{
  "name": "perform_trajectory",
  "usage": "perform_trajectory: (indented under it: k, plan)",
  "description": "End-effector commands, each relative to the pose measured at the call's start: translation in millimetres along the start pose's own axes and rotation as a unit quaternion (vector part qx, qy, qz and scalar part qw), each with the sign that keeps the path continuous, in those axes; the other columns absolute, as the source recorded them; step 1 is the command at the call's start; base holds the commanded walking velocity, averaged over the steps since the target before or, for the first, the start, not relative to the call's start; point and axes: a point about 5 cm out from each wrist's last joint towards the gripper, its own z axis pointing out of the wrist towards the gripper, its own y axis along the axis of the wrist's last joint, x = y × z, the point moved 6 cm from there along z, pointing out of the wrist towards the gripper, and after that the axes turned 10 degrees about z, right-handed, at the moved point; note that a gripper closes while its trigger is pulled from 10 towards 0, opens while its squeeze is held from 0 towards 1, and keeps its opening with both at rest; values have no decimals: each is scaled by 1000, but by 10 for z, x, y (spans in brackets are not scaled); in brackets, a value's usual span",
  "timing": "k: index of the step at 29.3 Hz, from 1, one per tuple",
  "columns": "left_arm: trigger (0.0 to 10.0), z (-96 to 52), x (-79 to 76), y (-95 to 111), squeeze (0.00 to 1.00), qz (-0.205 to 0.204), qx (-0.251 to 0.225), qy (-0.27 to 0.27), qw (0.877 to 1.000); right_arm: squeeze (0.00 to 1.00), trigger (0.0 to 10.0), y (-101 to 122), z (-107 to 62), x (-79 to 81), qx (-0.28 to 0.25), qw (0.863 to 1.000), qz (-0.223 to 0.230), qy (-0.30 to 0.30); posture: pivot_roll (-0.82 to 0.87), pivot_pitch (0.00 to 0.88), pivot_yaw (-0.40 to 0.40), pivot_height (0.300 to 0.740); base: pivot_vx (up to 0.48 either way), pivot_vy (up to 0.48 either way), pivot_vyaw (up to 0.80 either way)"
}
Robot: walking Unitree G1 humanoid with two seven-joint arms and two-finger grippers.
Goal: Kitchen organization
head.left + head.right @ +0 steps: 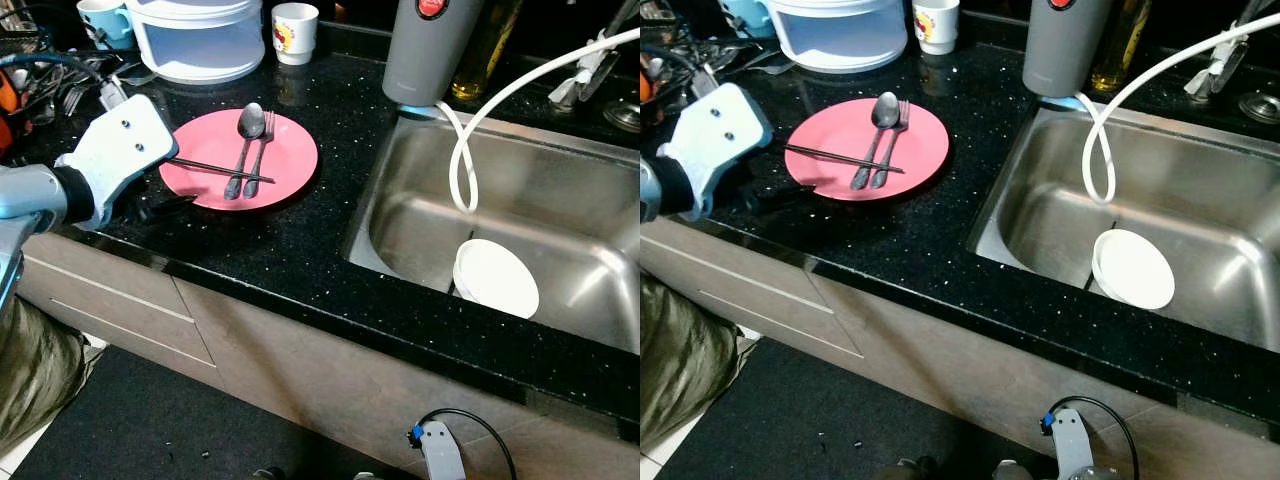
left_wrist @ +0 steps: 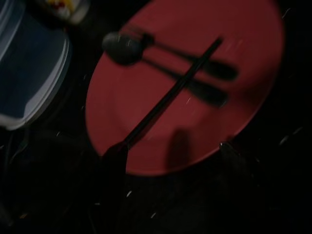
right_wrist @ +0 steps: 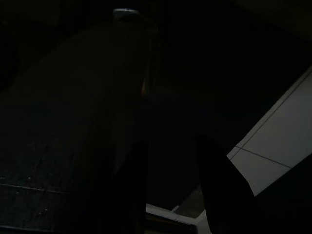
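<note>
Pink plate (image 1: 239, 159) on the black table (image 1: 290, 250), carrying spoon (image 1: 247, 135), fork (image 1: 262, 140) and chopsticks (image 1: 215, 170). Left gripper (image 2: 170, 148) at its near rim, fingers apart. Behind: white container (image 1: 197, 38), printed cup (image 1: 294, 32), print illegible. Right of it: sink (image 1: 560, 190) holding a white bowl (image 1: 495, 278).

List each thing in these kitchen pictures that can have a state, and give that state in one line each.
Pink plate: flat on the counter, holding cutlery.
Spoon: lying on the plate.
Fork: beside the spoon.
Chopsticks: laid across both.
White bowl: tilted in the sink.
Sink: no water visible.
Hose: hanging into the sink.
Left gripper: open, at the plate's edge.
Right gripper: open, idle.
</note>
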Motion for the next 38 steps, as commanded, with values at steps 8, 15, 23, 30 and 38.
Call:
perform_trajectory:
  k: [8, 15, 23, 30, 38]
  plan:
    - [10000, -107, 508, -223, 0, 57, 52, 82, 994, 0, 10000, -78, -4, -68, 15, 1000, -5, -6, 85, 198, -39, 740, 0, 0, 0]
    - [10000, -27, 666, -262, 0, 50, 36, 101, 993, 0, 10000, -85, -9, -107, 15, 1000, -6, -10, 81, 210, -40, 740, 0, 0, 0]
    - [10000, 173, 466, -310, 0, -17, -10, 44, 999, 0, 10000, -85, -16, -153, 15, 1000, -8, -17, 67, 225, -50, 740, 0, 0, 0]
    - [10000, 218, 442, -285, 0, -28, -37, 9, 999, 0, 10000, -90, -21, -191, 14, 1000, -13, -23, 59, 229, -55, 740, 0, 0, 0]
    - [10000, 164, 605, -249, 0, -61, -59, 13, 996, 0, 10000, -104, -24, -228, 14, 999, -16, -29, 58, 226, -59, 740, 0, 0, 0]
